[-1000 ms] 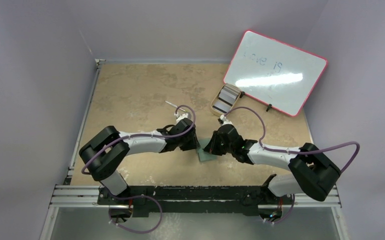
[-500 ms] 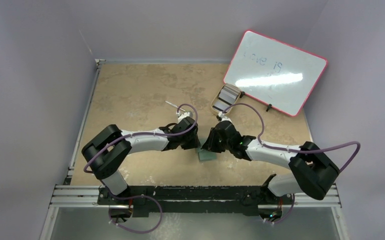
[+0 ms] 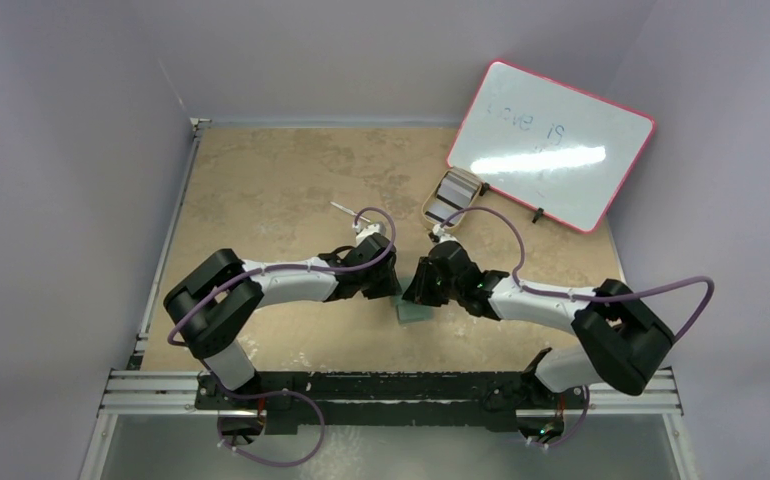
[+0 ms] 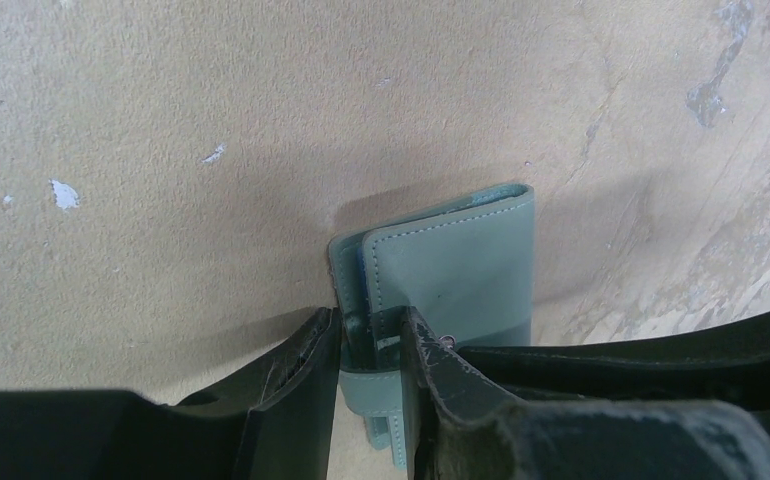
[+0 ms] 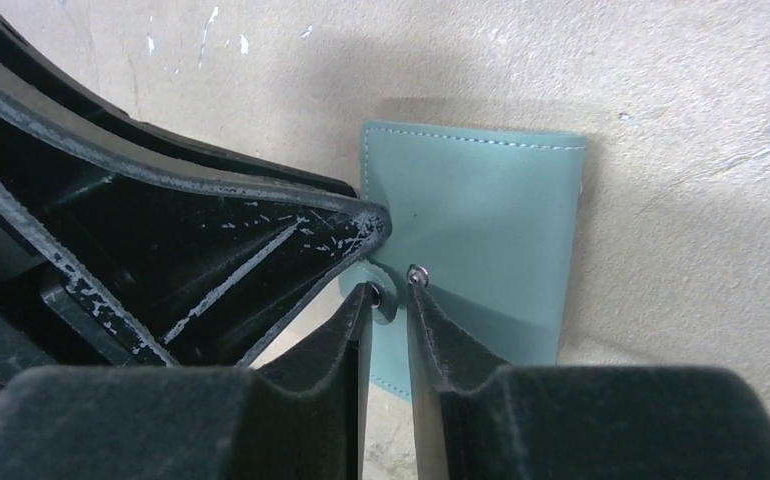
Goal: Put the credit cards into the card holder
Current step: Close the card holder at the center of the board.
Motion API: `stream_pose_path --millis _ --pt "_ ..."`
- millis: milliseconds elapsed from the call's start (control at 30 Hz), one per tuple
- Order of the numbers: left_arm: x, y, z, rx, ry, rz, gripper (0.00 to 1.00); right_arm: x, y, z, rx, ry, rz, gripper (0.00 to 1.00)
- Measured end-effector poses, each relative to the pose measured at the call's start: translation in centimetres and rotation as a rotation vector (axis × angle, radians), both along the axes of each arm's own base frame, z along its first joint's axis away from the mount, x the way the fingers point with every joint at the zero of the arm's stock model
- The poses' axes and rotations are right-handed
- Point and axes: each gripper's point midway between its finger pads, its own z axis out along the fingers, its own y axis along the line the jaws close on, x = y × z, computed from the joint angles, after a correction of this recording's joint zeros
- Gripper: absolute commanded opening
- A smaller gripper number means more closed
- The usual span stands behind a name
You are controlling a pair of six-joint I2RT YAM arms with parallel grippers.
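The grey-green card holder [image 3: 414, 312] lies folded on the table between my two grippers. In the left wrist view the card holder [image 4: 461, 270] has its near edge between the fingers of my left gripper [image 4: 369, 320], which is part open. From the other side my right gripper [image 5: 391, 285] stands slightly open, with the snap tab [image 5: 386, 298] of the card holder [image 5: 491, 230] between its fingertips. In the top view the left gripper [image 3: 391, 285] and right gripper [image 3: 414, 290] nearly touch. The credit cards [image 3: 451, 198] sit stacked in a tray at the back.
A beige oval tray [image 3: 429, 212] holds the cards, right beside a pink-edged whiteboard [image 3: 551, 145] leaning at the back right. A small white object [image 3: 343, 209] lies behind the left arm. The left finger [image 5: 161, 250] fills the left of the right wrist view.
My right gripper's jaws have parted from shut to a narrow gap, and the right arm has edged left towards the card holder. The left arm has hardly moved.
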Motion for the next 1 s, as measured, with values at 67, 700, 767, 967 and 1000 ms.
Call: stream_pose_path --millis 67,700,767,967,1000 --pt "0.0 0.0 0.0 0.0 0.0 0.0 0.26 -0.1 0.1 0.0 0.005 0.004 0.009 0.17" --pt "0.2 0.0 0.0 0.023 -0.004 -0.007 0.26 0.8 -0.6 0.0 -0.075 -0.048 0.026 0.0" --pt "0.2 0.0 0.0 0.025 -0.005 -0.006 0.26 0.9 -0.7 0.0 -0.082 -0.057 0.026 0.0" --pt "0.2 0.0 0.0 0.026 -0.005 -0.006 0.26 1.1 -0.8 0.0 -0.092 -0.069 0.025 0.0" --pt "0.2 0.0 0.0 0.026 -0.005 -0.007 0.26 1.1 -0.8 0.0 -0.093 -0.069 0.025 0.0"
